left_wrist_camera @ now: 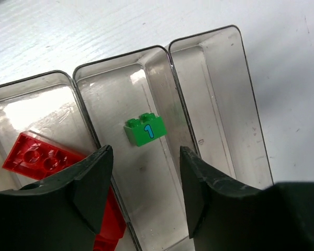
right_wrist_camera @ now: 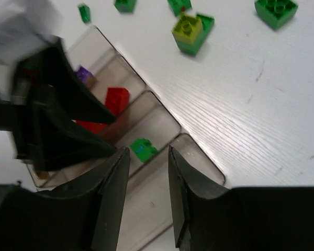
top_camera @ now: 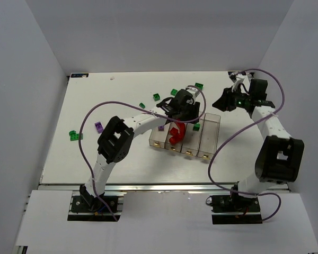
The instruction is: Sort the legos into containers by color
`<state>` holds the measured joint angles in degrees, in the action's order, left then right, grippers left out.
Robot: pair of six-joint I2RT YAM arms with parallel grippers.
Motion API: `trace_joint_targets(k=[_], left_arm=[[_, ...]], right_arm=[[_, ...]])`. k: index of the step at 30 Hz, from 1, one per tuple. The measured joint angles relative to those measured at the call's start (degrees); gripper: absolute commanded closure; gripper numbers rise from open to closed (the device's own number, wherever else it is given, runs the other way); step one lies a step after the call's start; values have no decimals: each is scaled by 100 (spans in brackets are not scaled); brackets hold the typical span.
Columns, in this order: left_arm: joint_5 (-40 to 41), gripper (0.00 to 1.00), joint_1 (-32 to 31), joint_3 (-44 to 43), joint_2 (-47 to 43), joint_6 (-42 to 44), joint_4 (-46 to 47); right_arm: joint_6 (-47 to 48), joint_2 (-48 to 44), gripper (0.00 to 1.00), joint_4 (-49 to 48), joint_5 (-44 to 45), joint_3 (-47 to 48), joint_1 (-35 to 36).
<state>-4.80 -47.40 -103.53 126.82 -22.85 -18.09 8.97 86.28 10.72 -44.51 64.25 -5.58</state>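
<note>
Four joined clear bins (top_camera: 210, 132) stand mid-table. My left gripper (left_wrist_camera: 145, 157) is open and empty, hovering over the third bin (left_wrist_camera: 146, 198). A green brick marked "1" (left_wrist_camera: 145, 129) lies in that bin, and it also shows in the top view (top_camera: 196, 126). Red bricks (left_wrist_camera: 42, 157) fill the second bin. A purple brick (right_wrist_camera: 83, 74) lies in the first bin. The fourth bin (left_wrist_camera: 214, 104) is empty. My right gripper (right_wrist_camera: 148, 157) is open and empty, held above the bins' far right corner (top_camera: 222, 100). The green brick (right_wrist_camera: 143, 149) shows between its fingers, below them.
Loose bricks lie on the table: green ones (top_camera: 73, 135) (top_camera: 157, 97) (top_camera: 200, 85) (top_camera: 142, 105), a purple one (top_camera: 98, 126), and a yellow-green brick stacked on a green one (right_wrist_camera: 191, 31). The left arm's wrist (right_wrist_camera: 52, 120) hangs over the bins. White walls surround the table.
</note>
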Motion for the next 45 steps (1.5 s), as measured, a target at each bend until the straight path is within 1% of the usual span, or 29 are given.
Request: trace_joint_targets(k=[1, 3, 5, 6, 7, 9, 10, 13, 15, 17, 20, 22, 24, 28, 34, 39, 42, 45], left_arm=[[39, 46, 0, 15, -26, -22, 2], [144, 54, 2, 302, -275, -103, 74], [221, 53, 0, 730, -654, -195, 157], [273, 50, -2, 953, -866, -260, 173], [302, 47, -2, 1121, -1040, -304, 181], [378, 36, -2, 1685, -1552, -417, 391], [415, 28, -2, 1963, -1816, -483, 422], [566, 20, 2, 2905, -2715, -702, 730], [673, 18, 7, 3403, -3228, -831, 846], [809, 17, 20, 3877, -3781, -970, 885], [1093, 16, 35, 4430, -4511, -1182, 920], [1316, 15, 37, 4747, -4970, -1342, 896], [1526, 12, 46, 5023, -5399, -1497, 876], [1912, 11, 46, 5335, -6041, -1729, 684], [2312, 11, 46, 5434, -6443, -1930, 356], [2459, 11, 46, 5442, -6520, -2050, 170], [2496, 11, 46, 5442, -6520, -2116, 120], [2496, 11, 46, 5442, -6509, -2179, 120]], right_arm=[[81, 149, 58, 72, 63, 127, 26], [341, 699, 58, 444, 269, 728, 87], [621, 1331, 58, 863, 522, 1585, 190], [769, 1665, 44, 1016, 695, 2013, 254], [951, 2039, 28, 1209, 817, 2546, 328], [1353, 2848, 11, 1659, 1161, 3722, 490], [1580, 3220, 11, 1731, 1325, 4210, 562], [2236, 4374, 10, 2291, 1762, 5709, 807], [2588, 4968, 10, 2439, 2013, 6321, 920], [2924, 5292, 10, 2479, 2221, 6426, 1040], [3331, 5519, 10, 2509, 2522, 6282, 1176], [3442, 5619, 10, 2455, 2625, 6293, 1217], [3493, 5788, 10, 2358, 2673, 6533, 1224], [3495, 5949, 10, 1875, 2758, 6734, 1209], [3449, 6126, 11, 1421, 2787, 6861, 1209], [3386, 6360, 12, 1211, 2717, 6918, 1209], [3362, 6417, 14, 1134, 2677, 6972, 1209], [3351, 6498, 18, 1086, 2629, 7069, 1211]])
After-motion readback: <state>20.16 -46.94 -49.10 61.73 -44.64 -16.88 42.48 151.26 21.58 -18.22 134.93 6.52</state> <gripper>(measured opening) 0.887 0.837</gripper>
